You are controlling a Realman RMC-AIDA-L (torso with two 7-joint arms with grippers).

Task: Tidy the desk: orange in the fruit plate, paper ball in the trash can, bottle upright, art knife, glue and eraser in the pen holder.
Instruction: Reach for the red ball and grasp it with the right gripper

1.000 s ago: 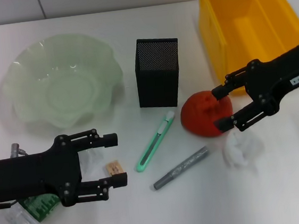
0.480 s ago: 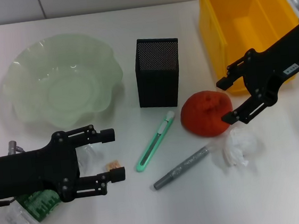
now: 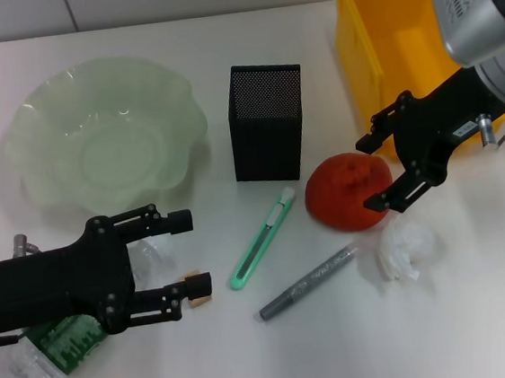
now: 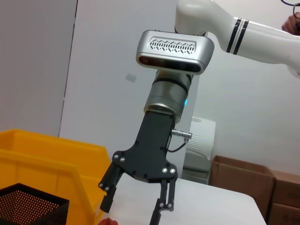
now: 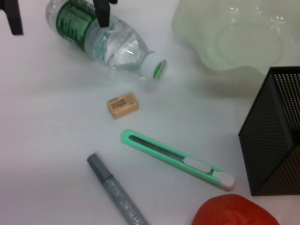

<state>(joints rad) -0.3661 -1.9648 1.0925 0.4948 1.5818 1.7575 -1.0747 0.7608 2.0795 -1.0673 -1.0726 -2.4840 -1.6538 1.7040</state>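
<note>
On my feed the yellow bin (image 3: 417, 36) fills the far right of the desk (image 3: 484, 327), and the pale green plate (image 3: 102, 137) sits far left, with the black mesh holder (image 3: 266, 122) upright between them. My right gripper (image 3: 375, 171) hangs just in front of the bin with its fingers spread wide around the right side of the orange (image 3: 349, 191), gripping nothing that I can see. My left gripper (image 3: 190, 254) sits low at the near left, also wide open and empty, over the bottle (image 5: 101, 40), which lies on its side with its cap end pointing towards the plate. The knife (image 3: 263, 239) lies with its long axis running from near me up towards the holder, white tip farthest. The glue (image 3: 306, 284) lies slanted just in front of it, beside the paper ball (image 3: 406, 250). The eraser (image 3: 199, 286) rests by the lower left finger.
</note>
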